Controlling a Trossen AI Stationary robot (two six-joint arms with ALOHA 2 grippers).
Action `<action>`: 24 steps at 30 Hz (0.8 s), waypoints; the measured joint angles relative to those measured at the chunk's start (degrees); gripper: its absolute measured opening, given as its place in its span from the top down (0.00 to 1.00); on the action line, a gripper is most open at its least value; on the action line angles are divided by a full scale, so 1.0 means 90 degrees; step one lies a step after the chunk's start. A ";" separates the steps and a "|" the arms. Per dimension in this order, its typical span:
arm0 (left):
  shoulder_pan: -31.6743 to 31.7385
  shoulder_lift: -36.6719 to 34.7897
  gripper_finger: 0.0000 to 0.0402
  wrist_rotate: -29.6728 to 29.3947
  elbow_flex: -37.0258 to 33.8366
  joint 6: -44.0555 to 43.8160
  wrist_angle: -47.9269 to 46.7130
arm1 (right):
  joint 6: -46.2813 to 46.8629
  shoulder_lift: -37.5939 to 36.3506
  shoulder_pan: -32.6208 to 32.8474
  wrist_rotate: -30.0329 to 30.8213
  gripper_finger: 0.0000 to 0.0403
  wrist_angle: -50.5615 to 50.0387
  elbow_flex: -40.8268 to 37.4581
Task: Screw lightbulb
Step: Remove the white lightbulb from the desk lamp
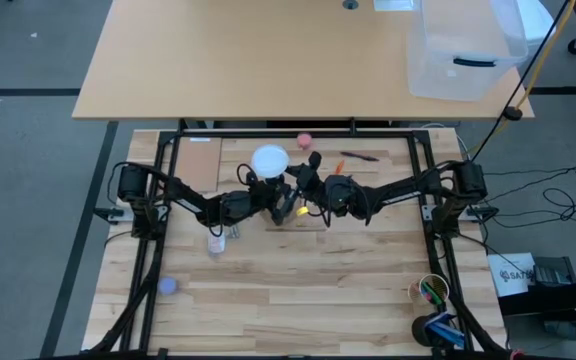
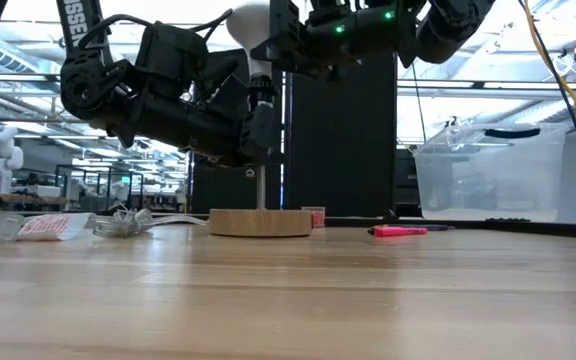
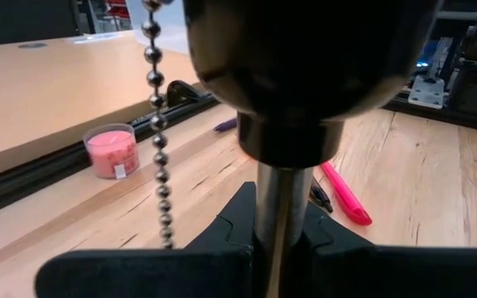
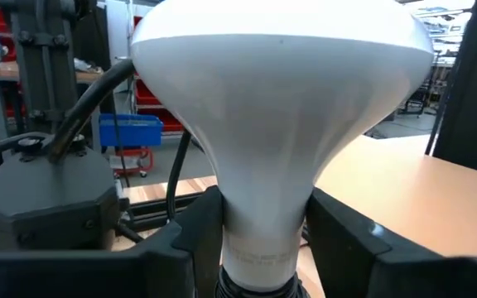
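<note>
Sitting between the right pincer (image 4: 259, 240) fingers — the lightbulb (image 4: 280, 108).

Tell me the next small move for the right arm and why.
Probably start twisting the lightbulb with the right claw, already snug on its neck. The bulb stands upright in the socket on the lamp post, which the left claw clamps just below the socket. The right fingers are closed on the neck and grip it.
</note>
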 joint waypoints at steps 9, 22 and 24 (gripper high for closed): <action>-0.0024 -0.0002 0.94 0.0455 0.0011 0.0054 0.0001 | -0.0151 -0.0508 -0.0059 -0.0414 0.64 -0.1019 -0.0002; -0.0002 -0.0007 0.94 0.1273 -0.0005 0.0252 0.0017 | -0.0529 -0.0746 -0.0443 -0.1763 0.64 -0.1663 -0.0002; 0.0002 -0.0007 0.94 0.1367 -0.0005 0.0315 0.0002 | -0.0575 -0.0749 -0.0493 -0.1911 0.64 -0.1706 -0.0002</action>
